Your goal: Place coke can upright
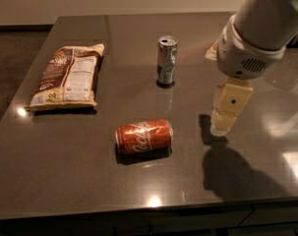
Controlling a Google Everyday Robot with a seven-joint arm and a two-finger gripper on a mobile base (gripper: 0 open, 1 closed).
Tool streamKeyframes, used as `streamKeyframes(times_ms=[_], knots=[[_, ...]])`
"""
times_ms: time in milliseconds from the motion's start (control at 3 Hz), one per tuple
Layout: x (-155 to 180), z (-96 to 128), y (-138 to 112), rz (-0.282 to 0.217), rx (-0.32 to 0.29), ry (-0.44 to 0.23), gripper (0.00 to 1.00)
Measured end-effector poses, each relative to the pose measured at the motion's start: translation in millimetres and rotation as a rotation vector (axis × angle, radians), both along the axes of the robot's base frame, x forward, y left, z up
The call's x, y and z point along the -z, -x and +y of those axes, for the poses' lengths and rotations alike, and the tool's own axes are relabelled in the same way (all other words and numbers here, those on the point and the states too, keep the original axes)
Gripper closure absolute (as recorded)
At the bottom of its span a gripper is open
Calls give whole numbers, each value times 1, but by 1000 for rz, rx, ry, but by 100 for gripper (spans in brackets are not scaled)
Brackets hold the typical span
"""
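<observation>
The coke can point(144, 136) is red-orange with white script. It lies on its side on the dark table point(65, 171), near the front middle, its silver top facing right. My gripper point(222, 127) hangs from the white arm at the right and points down. It is above the table, a short way to the right of the can and apart from it. It holds nothing that I can see.
A slim silver-grey can point(166, 60) stands upright behind the coke can. A brown and white snack bag point(67, 76) lies flat at the left. The table's front edge runs just below the coke can.
</observation>
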State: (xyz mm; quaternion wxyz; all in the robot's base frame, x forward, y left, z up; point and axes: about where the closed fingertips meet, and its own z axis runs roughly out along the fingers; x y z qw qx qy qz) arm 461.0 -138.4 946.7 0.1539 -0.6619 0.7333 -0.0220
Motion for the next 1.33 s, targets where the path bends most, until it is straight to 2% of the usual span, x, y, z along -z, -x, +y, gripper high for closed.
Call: streamKeyframes(times_ms=[667, 1333], knots=[[37, 65, 0, 73, -152, 49, 0], [69, 124, 20, 123, -288, 85, 0]])
